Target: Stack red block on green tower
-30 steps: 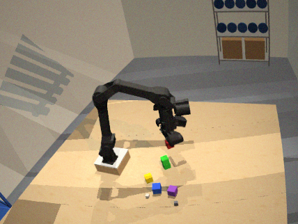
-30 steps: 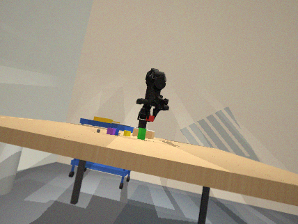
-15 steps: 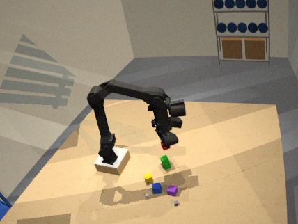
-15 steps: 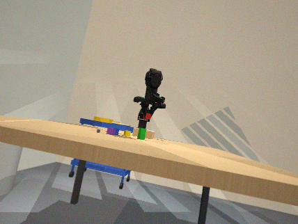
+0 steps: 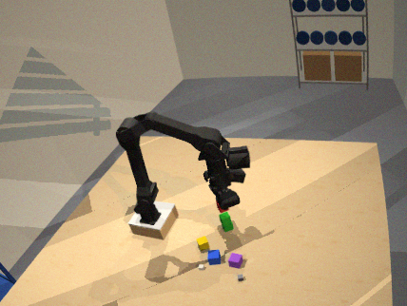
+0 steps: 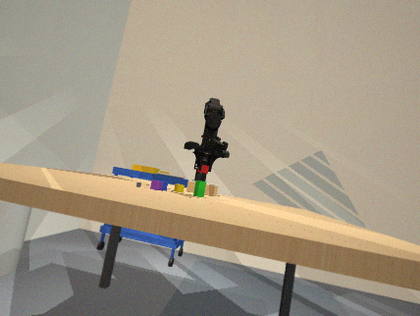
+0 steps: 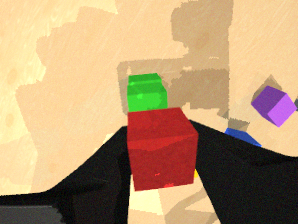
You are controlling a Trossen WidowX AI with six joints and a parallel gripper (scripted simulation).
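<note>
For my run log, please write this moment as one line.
tool: shut on red block | red block: above green tower, not touching | green tower: upright | stage: lowering not done

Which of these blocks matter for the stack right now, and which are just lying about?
In the job:
red block, held in the claw
green tower, standing on the table below it

Lying about:
yellow block
blue block
purple block
two small grey bits

Table (image 5: 304,200) pale matt wood; red block (image 7: 161,147) smooth, matt.
</note>
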